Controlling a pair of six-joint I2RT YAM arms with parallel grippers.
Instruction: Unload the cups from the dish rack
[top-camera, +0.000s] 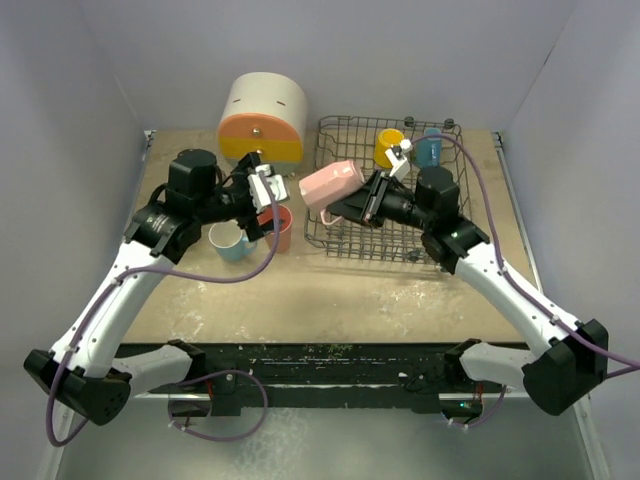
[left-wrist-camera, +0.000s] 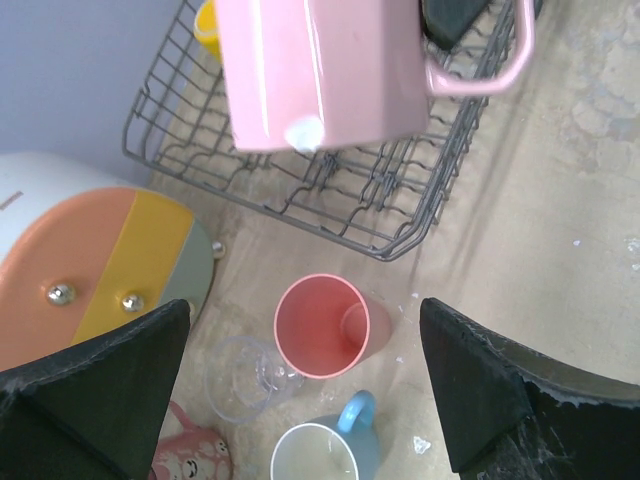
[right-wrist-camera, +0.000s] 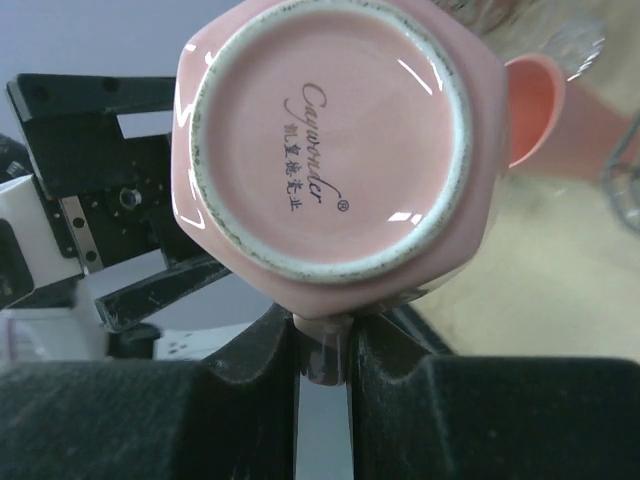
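The right gripper (right-wrist-camera: 322, 330) is nearly closed, its two dark fingers (right-wrist-camera: 250, 370) pinching the thin handle (left-wrist-camera: 500, 65) of a pink mug (right-wrist-camera: 325, 140). The mug hangs in the air, lifted clear of the wires at the left end of the dish rack (top-camera: 345, 245). It is tipped onto its side, so its long axis runs roughly level, from left to right across the table. Its round base, printed with a maker's mark, faces back toward the right wrist. Its mouth points the other way, toward the left arm.

The left gripper (top-camera: 262, 192) is spread wide and holds nothing. It hovers over the table just left of the rack, with its fingers (left-wrist-camera: 110, 390) on either side of a group of cups below, touching none of them. In that group a salmon tumbler (left-wrist-camera: 325, 325) stands upright with its mouth up. A light blue mug (left-wrist-camera: 320, 450) stands just beside it, a clear glass (left-wrist-camera: 240, 380) is next to both, and a pink patterned cup (left-wrist-camera: 195, 455) shows at the edge of the view.

Two cups remain in the far part of the rack, a yellow one (top-camera: 389, 147) and a blue one (top-camera: 430, 150). A round cream cabinet (top-camera: 262, 120) with coloured drawers sits at the back of the table, left of the rack.
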